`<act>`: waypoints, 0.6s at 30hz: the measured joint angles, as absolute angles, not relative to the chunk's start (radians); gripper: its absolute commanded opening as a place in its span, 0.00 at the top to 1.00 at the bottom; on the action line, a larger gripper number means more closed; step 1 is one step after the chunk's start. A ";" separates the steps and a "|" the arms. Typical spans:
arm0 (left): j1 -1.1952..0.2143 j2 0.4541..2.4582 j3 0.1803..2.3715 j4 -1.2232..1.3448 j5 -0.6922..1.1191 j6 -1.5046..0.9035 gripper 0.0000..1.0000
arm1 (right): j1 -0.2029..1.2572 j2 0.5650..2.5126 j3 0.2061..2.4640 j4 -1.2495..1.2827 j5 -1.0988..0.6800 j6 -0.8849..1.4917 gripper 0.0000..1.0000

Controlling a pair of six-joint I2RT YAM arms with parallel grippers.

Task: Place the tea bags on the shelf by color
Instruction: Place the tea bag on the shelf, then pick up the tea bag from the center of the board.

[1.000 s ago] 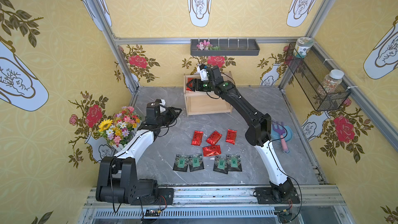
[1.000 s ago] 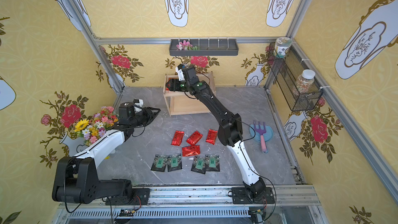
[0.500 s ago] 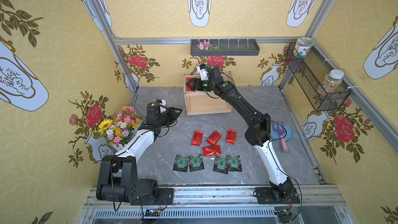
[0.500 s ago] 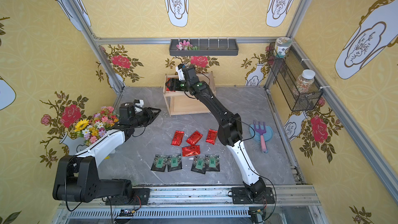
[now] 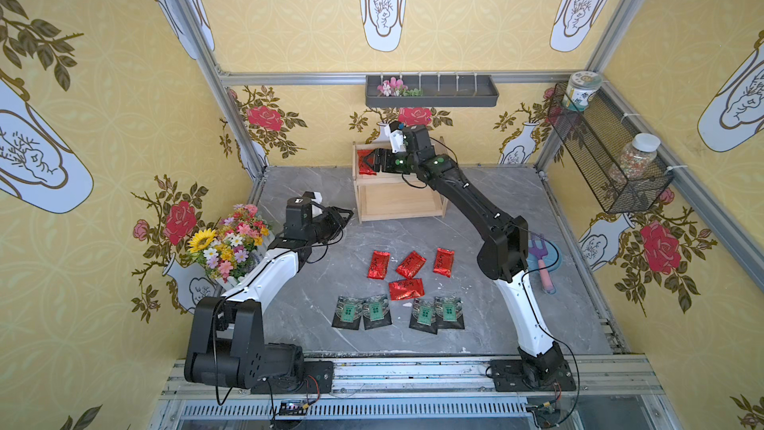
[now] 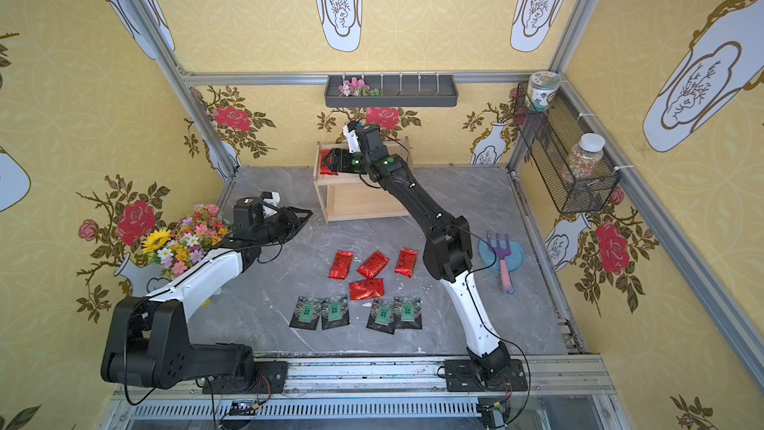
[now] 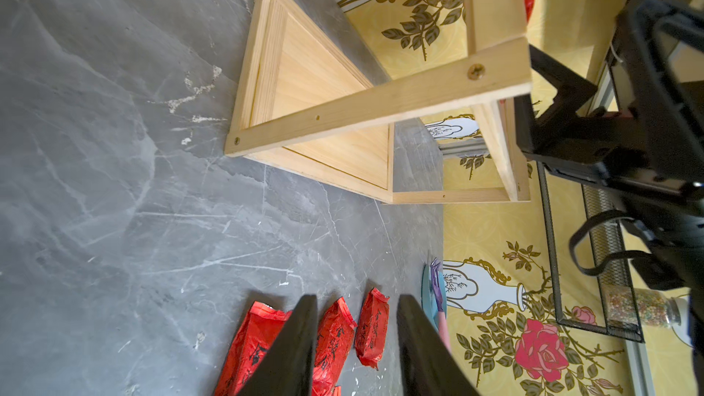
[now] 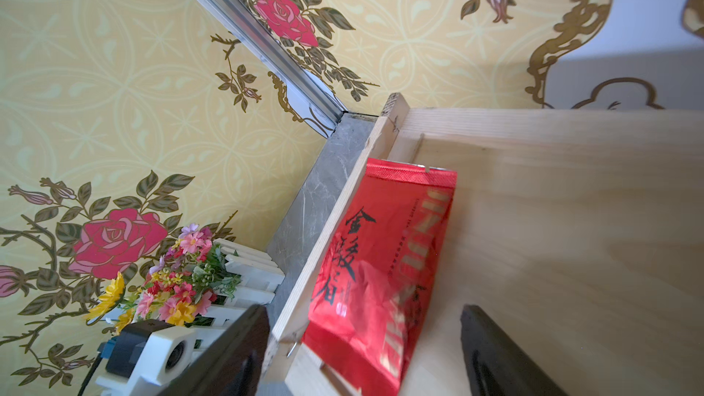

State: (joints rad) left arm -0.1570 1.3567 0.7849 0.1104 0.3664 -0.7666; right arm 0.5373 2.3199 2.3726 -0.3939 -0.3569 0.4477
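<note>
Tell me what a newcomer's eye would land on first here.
The right gripper, jaws open, reaches over the wooden shelf at the back of the table, where one red tea bag lies on the top tier. On the grey table in front, four red tea bags lie scattered just beyond a row of four black ones.
</note>
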 measured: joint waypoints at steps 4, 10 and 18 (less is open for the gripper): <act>-0.233 1.346 0.782 0.072 0.311 -0.734 0.46 | 0.551 2.172 2.222 -0.366 -0.330 0.417 0.17; -0.378 1.368 0.804 -0.007 0.203 -0.680 0.39 | 0.587 1.946 1.874 -0.327 -0.226 0.391 0.16; -0.543 1.504 0.910 -0.125 0.050 -0.617 0.30 | 0.646 1.677 1.379 -0.218 -0.112 0.370 0.16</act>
